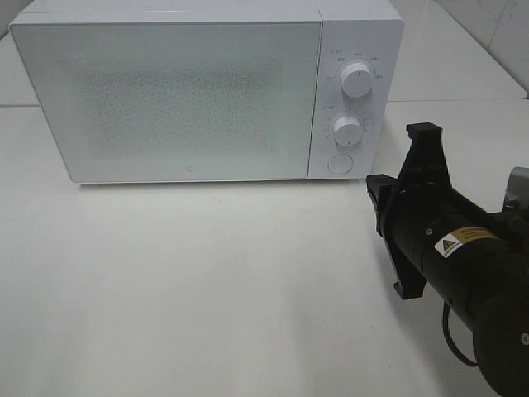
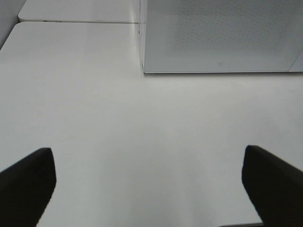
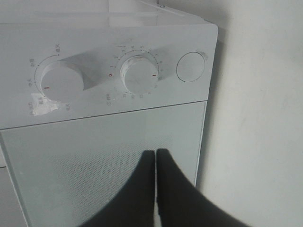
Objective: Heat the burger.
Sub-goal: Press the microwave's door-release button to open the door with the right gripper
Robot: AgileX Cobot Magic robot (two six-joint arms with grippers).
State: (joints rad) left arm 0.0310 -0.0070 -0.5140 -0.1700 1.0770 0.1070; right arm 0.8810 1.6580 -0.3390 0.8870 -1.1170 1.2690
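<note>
No view shows the burger. The white microwave (image 1: 165,91) stands at the back of the table with its door closed, and its frosted front hides the inside. My right gripper (image 3: 155,158) is shut with nothing between its fingers, which touch each other. It points at the microwave's door (image 3: 104,156), close to the control panel. My right arm (image 1: 446,248) reaches in from the right. My left gripper (image 2: 147,158) is open and empty, held high and looking down on the bare table in front of the microwave (image 2: 218,38).
The control panel has an upper knob (image 1: 357,78), a lower timer knob (image 1: 348,131) and a round button (image 1: 340,163). The white tabletop (image 1: 207,289) stretches in front of the microwave. A seam runs between two table sections at the back left (image 2: 75,21).
</note>
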